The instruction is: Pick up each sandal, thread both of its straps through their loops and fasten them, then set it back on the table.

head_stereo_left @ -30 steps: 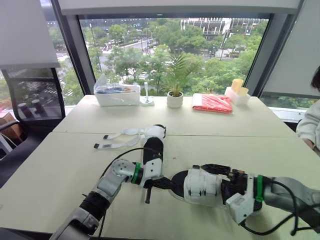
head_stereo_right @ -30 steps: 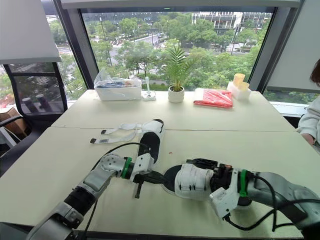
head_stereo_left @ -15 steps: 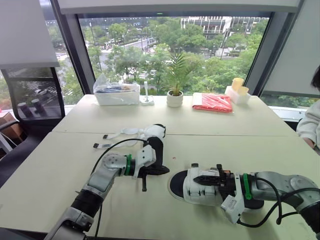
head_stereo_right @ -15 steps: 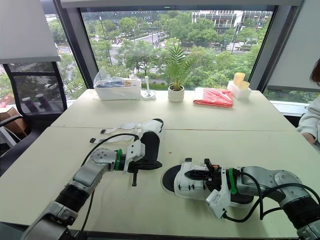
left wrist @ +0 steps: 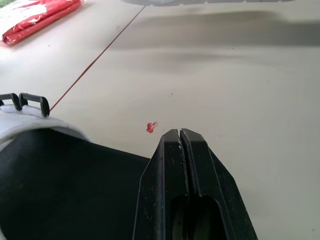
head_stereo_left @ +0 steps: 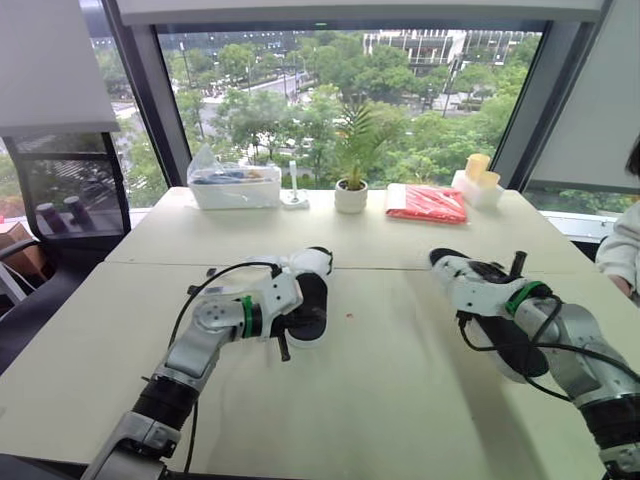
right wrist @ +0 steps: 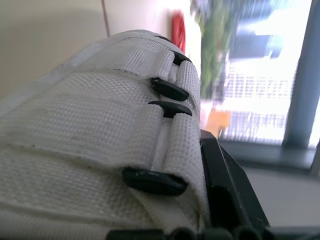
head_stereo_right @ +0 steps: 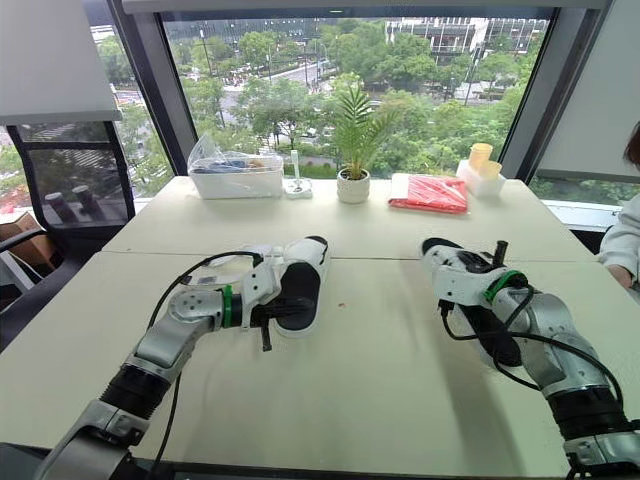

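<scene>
right claw (head_stereo_left: 488, 282) grasps a sandal (head_stereo_left: 455, 275); left claw (left wrist: 180, 135), clenched empty, sits over the other sandal (head_stereo_left: 312, 290).

— Any word, label, brand or number to read here?
— None that I can make out. The red packet (head_stereo_left: 425, 205) and the clear box (head_stereo_left: 234, 187) at the far edge of the surface (head_stereo_left: 400, 400) are too small to tell
— And close up?
— The sandal (right wrist: 90, 115) has plain white webbing with black loops, and no mark on it that I can read
</scene>
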You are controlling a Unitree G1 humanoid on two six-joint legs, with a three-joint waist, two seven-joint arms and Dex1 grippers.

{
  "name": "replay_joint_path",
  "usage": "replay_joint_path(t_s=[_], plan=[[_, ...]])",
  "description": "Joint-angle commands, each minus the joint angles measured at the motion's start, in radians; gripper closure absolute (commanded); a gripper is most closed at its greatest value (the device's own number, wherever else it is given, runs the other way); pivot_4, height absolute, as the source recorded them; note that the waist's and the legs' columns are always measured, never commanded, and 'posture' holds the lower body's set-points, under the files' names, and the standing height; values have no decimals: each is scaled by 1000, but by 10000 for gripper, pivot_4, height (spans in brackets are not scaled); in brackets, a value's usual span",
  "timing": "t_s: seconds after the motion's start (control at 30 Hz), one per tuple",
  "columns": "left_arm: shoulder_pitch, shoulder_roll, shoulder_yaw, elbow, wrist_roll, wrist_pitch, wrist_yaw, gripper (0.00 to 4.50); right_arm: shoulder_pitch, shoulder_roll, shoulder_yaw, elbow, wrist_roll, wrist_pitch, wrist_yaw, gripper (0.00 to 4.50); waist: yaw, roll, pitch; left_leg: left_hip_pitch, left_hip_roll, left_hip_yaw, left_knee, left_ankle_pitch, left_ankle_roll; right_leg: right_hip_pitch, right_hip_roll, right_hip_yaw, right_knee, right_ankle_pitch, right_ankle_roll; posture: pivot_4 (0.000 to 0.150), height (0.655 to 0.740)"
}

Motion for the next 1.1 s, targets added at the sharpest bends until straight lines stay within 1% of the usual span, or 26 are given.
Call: replay_joint_path(t_s=[0.03, 0.17, 0.47, 0.6, 0.8, 0.83, 0.87, 0.9, 0.93, 1.0, 1.1], plan=[[-15, 9, 2, -19, 13, -24, 0, 45000, -108, 59, 53, 73, -67, 140, -79, 44763, -7, 2, 1, 0, 0, 0, 0, 0, 0, -1, 0, 0, 0, 0, 0, 1500, 7374], [-18, 11, 1, -13, 22, -32, -2, 45000, -190, 135, 123, 187, -86, 208, -161, 44763, -11, 3, 1, 0, 1, 2, -1, 1, -2, -3, 1, 2, 2, 0, 0, 1500, 7374], [-13, 18, -2, -24, 27, -32, -5, 45000, -322, 207, 265, 376, -101, 229, -248, 44763, -13, 3, 1, 0, 1, 2, 0, 1, -2, -3, 1, 3, 2, 0, 0, 1500, 7374], [-9, 18, -1, -30, 26, -29, -3, 45000, -345, 228, 291, 405, -84, 220, -264, 44763, -31, 3, 1, 0, 1, 2, 0, 2, -3, -3, 1, 3, 3, 0, 0, 1500, 7374], [-4, 20, -2, -31, 30, -31, -1, 45000, -378, 243, 306, 411, -63, 212, -256, 44763, -40, 3, 1, 1, 1, 2, 0, 2, -3, -5, 2, 4, 7, 0, 0, 1500, 7374], [-4, 19, -4, -29, 32, -33, 0, 45000, -384, 245, 307, 411, -56, 208, -252, 40578, -42, 3, 1, 1, 1, 2, 0, 2, -3, -5, 2, 4, 7, 0, 0, 1500, 7374], [-3, 19, -6, -27, 34, -35, 0, 45000, -387, 245, 309, 410, -49, 204, -245, 35364, -43, 3, 1, 1, 1, 2, 0, 2, -3, -5, 2, 4, 8, 0, 0, 1500, 7374], [-4, 18, -8, -24, 38, -39, 2, 45000, -386, 244, 309, 404, -38, 199, -227, 32232, -43, 3, 1, 1, 1, 3, 0, 2, -3, -7, 2, 5, 11, 0, 0, 1500, 7374], [-4, 18, -10, -23, 42, -42, 3, 45000, -381, 242, 309, 392, -29, 204, -203, 26526, -42, 3, 1, 0, 1, 3, 0, 2, -3, -9, 1, 6, 14, 0, 0, 1500, 7374], [-7, 15, -12, -20, 49, -47, 7, 45000, -357, 222, 315, 340, -26, 218, -149, 16482, -40, 3, 1, 0, 0, 5, 0, 2, -3, -12, 1, 8, 17, 0, 0, 1500, 7374], [-14, 9, -13, -19, 70, -53, 28, 45000, -259, 169, 272, 113, 11, 290, 3, 519, -31, 3, 1, -1, 0, 7, 0, 2, -3, -14, 1, 10, 17, 0, 0, 1500, 7374]])
